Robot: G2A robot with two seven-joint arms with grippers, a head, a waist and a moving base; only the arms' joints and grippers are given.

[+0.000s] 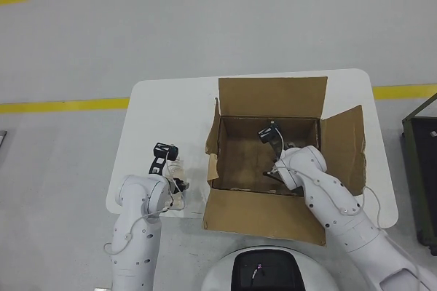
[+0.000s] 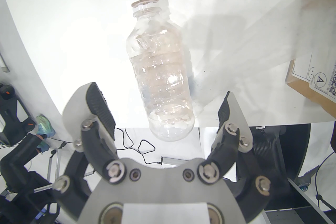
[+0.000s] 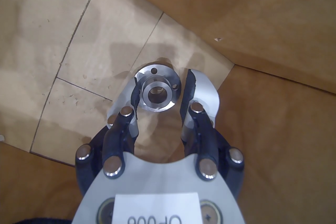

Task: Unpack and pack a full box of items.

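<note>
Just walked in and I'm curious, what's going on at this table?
The right gripper is down inside the box, open around a metal flange on its floor. The left gripper hangs open over a clear bottle lying on the table beside the box, not gripping it.

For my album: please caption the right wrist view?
Open right gripper straddles a metal flange on the cardboard box floor.
</note>
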